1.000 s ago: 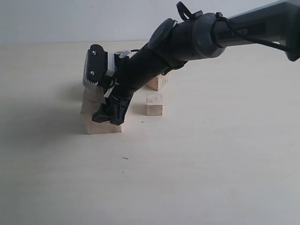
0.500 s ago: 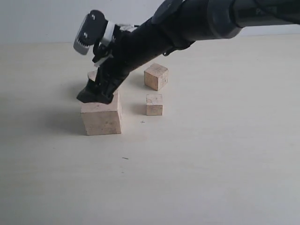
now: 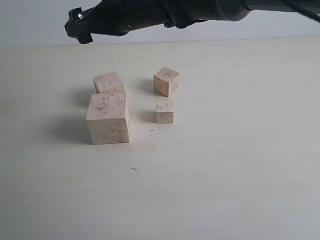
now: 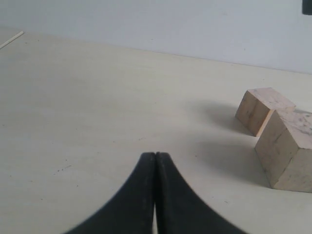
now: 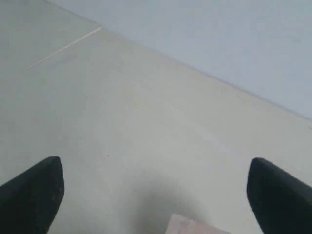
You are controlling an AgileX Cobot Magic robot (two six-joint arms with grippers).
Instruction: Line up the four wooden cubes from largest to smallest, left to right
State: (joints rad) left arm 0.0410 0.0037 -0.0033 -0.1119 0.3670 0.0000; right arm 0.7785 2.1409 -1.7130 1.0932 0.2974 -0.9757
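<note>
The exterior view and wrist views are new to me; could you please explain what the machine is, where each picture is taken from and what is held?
It is a robot with two arms, each ending in a gripper. The exterior view, from a camera off the arms, shows the table with four wooden cubes: the largest cube, the second cube beyond it, the third cube and the smallest cube farther right. Each wrist view looks along one gripper: the left gripper is shut, the right gripper open. Neither holds anything.
</note>
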